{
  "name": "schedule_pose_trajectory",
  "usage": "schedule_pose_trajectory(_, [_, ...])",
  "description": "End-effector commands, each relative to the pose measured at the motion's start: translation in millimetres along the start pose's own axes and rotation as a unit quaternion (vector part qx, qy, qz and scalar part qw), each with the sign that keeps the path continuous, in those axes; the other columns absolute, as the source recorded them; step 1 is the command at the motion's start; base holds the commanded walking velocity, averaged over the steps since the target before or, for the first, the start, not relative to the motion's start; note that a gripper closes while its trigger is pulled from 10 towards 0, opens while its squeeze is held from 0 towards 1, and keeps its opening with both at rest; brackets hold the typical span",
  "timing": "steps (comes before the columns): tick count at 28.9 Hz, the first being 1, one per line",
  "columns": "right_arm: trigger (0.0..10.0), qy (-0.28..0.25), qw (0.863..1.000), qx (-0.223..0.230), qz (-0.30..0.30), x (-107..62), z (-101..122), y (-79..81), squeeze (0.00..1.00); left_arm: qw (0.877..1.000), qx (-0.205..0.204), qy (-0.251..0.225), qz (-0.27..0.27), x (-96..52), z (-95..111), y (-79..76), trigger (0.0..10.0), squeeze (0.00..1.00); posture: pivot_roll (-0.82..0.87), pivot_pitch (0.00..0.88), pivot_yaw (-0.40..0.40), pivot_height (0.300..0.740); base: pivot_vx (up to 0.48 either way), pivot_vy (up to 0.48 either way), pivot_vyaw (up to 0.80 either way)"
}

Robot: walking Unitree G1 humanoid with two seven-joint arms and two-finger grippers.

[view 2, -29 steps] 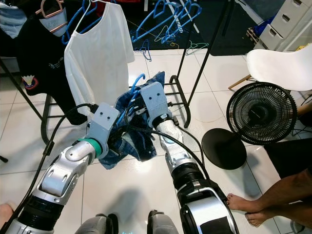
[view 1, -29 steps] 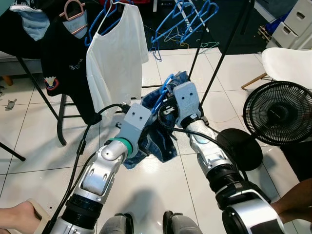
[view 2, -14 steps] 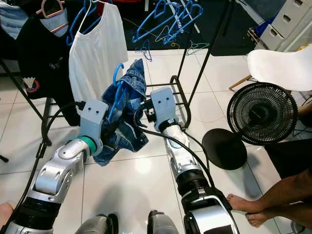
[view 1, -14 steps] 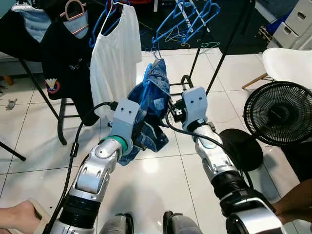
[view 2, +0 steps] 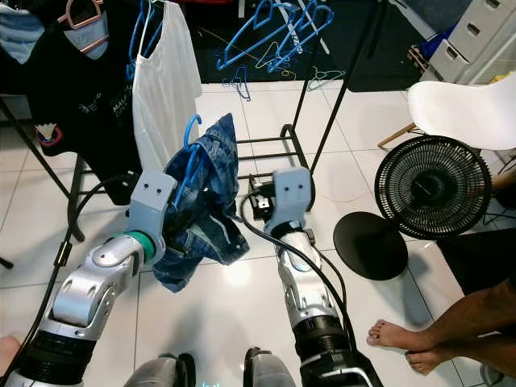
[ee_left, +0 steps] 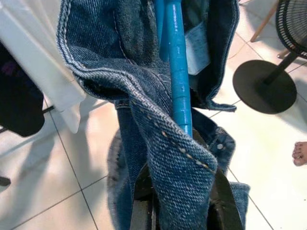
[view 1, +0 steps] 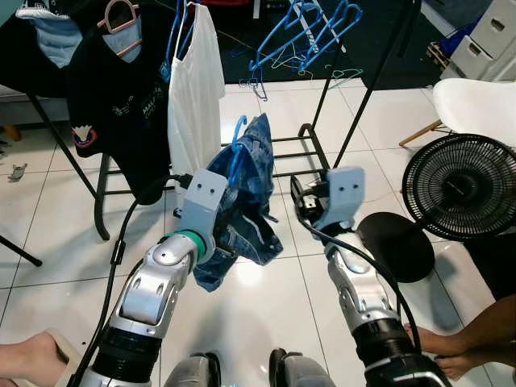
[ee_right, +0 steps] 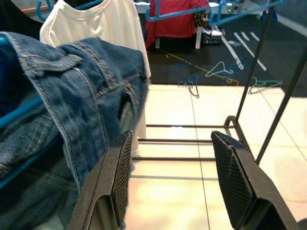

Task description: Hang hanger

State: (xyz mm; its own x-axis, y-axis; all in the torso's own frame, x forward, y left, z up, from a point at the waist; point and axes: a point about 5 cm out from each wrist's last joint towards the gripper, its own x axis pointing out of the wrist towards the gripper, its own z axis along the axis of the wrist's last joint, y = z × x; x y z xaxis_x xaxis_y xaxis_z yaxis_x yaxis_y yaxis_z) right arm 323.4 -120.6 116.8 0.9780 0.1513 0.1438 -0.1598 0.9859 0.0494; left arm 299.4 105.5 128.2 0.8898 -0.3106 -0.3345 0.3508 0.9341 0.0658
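Room: tiled floor point(view 1: 266, 298), clothes rack point(view 1: 367, 89) beyond.
Left claw point(ee_left: 180, 211): clamped on denim-draped blue hanger point(view 1: 236, 153), hook up, below the rail.
Right claw point(ee_right: 172, 182): wide open, empty, just beside.

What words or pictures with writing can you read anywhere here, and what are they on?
None can be read for sure.
Black T-shirt: white chest lettering, too small and creased to read.
Black T-shirt: a small red and white badge low down, with no legible words.
Denim garment: a pale inside label beside the blue hanger, too blurred to read.
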Motion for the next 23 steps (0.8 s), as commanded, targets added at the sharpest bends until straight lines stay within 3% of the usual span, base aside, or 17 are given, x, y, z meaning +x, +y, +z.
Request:
schedule_pose_trajectory(1, [10.0,0.015,0.998,0.034,-0.041,-9.2,-8,-12.9,0.00,1.000,-0.006,-0.018,0.003,-0.4,7,-1.5,10.0,0.00,0.00,0.098,0.013,0.733,0.000,0.000,0.00])
schedule_pose_trajectory(5, [10.0,0.014,0.996,0.049,-0.068,-14.1,-11,-23.7,0.00,0.999,-0.002,-0.032,0.009,0.0,9,-2.2,10.0,0.00,0.00,0.098,0.013,0.733,0.000,0.000,0.00])
schedule_pose_trajectory(9, [10.0,0.011,0.997,0.030,-0.075,-23.2,-13,-32.2,0.00,0.999,-0.003,-0.040,0.008,-1.6,9,-3.0,10.0,0.00,0.00,0.098,0.010,0.733,0.000,0.000,0.00])
schedule_pose_trajectory(11, [10.0,0.016,0.997,0.012,-0.070,-27.8,-15,-32.6,0.00,0.999,-0.008,-0.039,0.007,-2.1,9,-3.8,10.0,0.00,0.00,0.099,0.006,0.733,0.000,0.000,0.00])
schedule_pose_trajectory(23, [10.0,0.017,0.998,0.003,-0.064,-31.6,-14,-28.4,0.00,0.998,0.002,-0.063,0.007,-0.9,14,-7.8,10.0,0.00,0.00,0.095,0.005,0.733,0.000,0.000,0.00])
